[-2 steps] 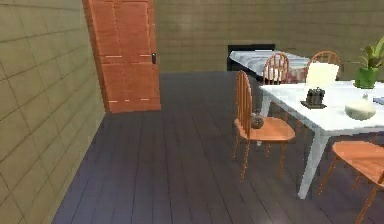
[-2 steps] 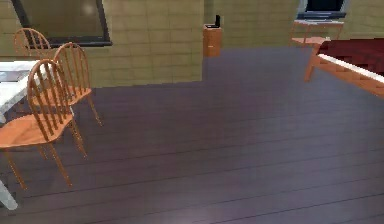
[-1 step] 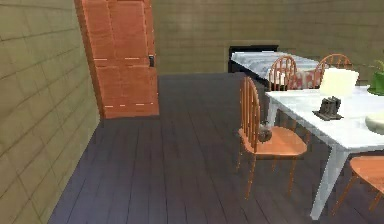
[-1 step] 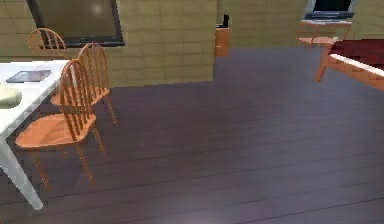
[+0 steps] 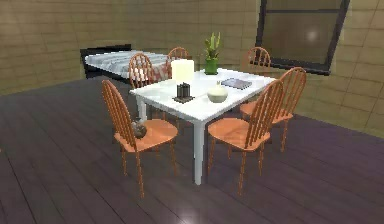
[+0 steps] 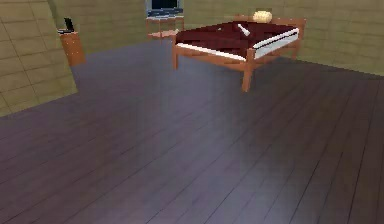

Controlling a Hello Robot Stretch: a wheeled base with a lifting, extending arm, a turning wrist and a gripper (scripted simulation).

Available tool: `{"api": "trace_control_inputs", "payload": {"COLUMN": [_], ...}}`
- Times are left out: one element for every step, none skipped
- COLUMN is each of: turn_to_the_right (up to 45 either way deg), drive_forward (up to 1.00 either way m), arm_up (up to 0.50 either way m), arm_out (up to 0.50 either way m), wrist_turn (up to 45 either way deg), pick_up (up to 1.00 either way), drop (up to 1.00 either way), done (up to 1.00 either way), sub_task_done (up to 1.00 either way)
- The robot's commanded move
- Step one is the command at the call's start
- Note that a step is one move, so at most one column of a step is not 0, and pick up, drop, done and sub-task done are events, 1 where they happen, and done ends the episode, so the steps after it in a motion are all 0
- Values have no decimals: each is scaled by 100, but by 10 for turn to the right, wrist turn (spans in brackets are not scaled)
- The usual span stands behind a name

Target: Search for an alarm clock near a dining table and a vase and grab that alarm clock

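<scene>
Claw's spread and load: cannot tell. Risking a wrong grab — dark box (image 5: 183, 93) on table (image 5: 160, 94) merely resembling a clock; chairs (image 5: 135, 128) crowding the edge, inviting a collision.

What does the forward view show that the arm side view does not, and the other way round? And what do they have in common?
Forward view: a white dining table with wooden chairs around it. On it stand a potted plant, a pale bowl, a glowing white box and a small dark object that I cannot name. Behind is a dark-framed bed.
Arm side view: a wooden bed with a dark red cover and a small wooden stand by the wall.
Both: dark plank floor and tan brick walls.
</scene>
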Motion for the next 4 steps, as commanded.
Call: {"api": "trace_control_inputs", "payload": {"turn_to_the_right": [0, 450, 180, 0], "drive_forward": [50, 0, 0, 30], "arm_up": [0, 0, 0, 0], "arm_out": [0, 0, 0, 0], "wrist_turn": [0, 0, 0, 0], "pick_up": [0, 0, 0, 0], "drop": [0, 0, 0, 0], "done": [0, 0, 0, 0], "sub_task_done": [0, 0, 0, 0]}}
